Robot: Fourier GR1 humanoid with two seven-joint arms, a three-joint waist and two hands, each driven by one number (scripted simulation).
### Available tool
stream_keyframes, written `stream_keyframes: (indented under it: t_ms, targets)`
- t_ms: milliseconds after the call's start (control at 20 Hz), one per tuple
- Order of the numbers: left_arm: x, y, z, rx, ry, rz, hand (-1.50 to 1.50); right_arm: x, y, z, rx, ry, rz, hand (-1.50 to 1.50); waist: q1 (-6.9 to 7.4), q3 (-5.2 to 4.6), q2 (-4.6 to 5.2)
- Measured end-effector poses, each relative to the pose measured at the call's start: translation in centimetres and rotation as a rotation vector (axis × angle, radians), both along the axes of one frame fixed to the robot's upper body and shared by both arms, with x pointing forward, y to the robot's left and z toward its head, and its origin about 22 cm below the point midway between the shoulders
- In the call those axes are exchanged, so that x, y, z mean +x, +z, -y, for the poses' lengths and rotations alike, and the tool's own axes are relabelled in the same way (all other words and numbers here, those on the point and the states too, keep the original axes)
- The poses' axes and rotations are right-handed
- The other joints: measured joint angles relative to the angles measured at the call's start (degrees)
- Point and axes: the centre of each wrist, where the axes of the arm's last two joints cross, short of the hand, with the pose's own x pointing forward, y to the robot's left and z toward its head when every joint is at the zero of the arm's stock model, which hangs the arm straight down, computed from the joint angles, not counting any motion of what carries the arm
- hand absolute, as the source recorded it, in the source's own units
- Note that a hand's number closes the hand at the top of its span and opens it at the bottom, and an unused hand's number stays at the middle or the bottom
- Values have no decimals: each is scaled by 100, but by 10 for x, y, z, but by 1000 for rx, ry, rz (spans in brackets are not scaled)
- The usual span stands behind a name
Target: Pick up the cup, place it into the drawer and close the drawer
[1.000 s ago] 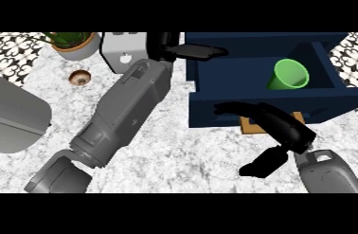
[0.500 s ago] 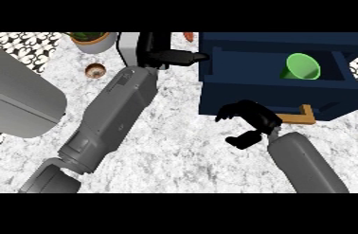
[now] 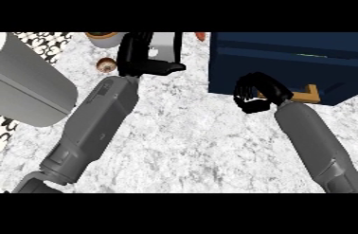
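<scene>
head view | steeply down, close | counter (image 3: 189, 148) and drawer (image 3: 280, 62) front

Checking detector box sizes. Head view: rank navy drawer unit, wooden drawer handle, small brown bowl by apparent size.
1. Navy drawer unit, largest by far.
2. Wooden drawer handle, partly hidden by the right hand.
3. Small brown bowl; close to the handle, so order unsure.

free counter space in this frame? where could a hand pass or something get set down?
Biggest bare patch: marble counter between the two forearms, below the blue drawer unit. Crowded: the back edge by the left hand, with a small brown object, a pot and a white box. The right hand sits against the drawer front.
</scene>
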Motion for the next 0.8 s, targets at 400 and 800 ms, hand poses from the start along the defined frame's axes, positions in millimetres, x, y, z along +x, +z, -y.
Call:
stream_keyframes:
  t_ms: [400, 800]
  targets:
    - [-6, -6, -19, 3, -35, -2, -150, 16, 11, 21, 120, -64, -13, 150, 167, 46, 30]
    - [-10, -9, -31, 5, -69, -4, -150, 15, 14, 36, 212, -52, -71, 150, 289, 69, 51]
